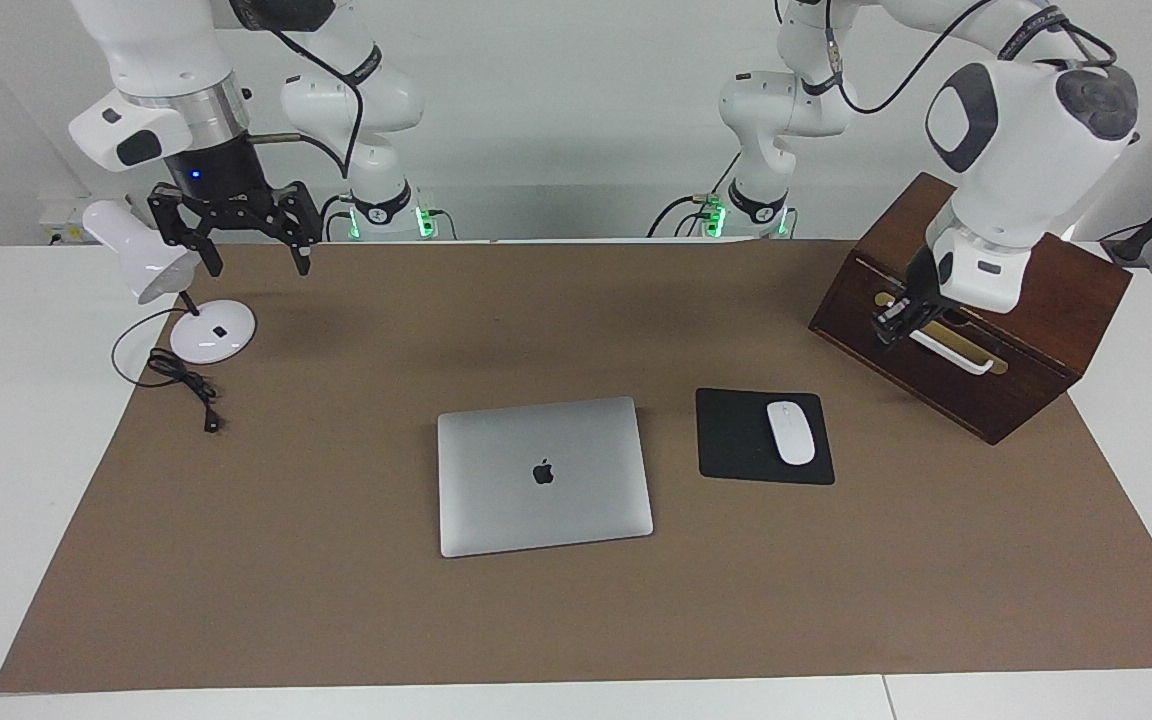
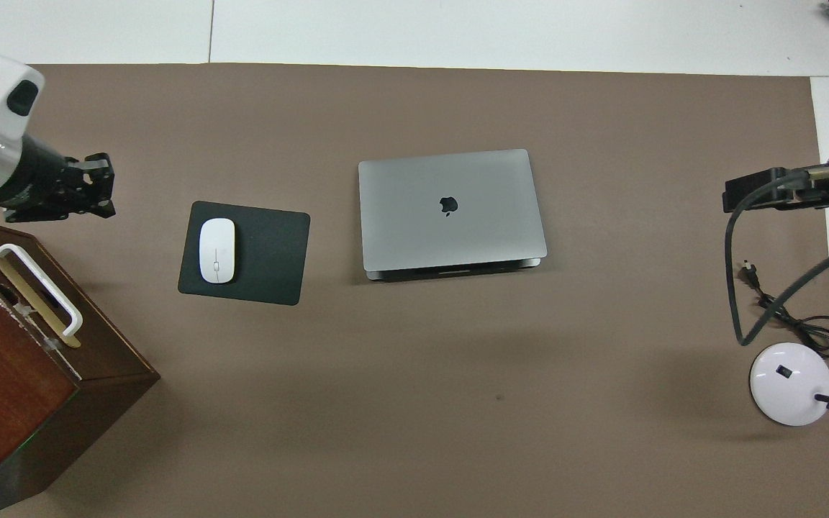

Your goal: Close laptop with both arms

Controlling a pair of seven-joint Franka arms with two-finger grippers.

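Brown bench mat (image 1: 336,620): I see the laptop (image 1: 544,475) lying closed, well apart from both jaws; left gripper (image 1: 894,327) clenched, right gripper (image 1: 254,262) released.

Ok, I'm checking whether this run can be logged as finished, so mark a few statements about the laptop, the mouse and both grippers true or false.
1. The laptop lies with its lid flat down. True.
2. The mouse sits on the bare brown mat. False: it sits on the mouse pad.
3. The right gripper is open, raised beside the lamp. True.
4. The left gripper presses on the laptop. False: it is shut and empty, up by the wooden box, clear of the laptop.
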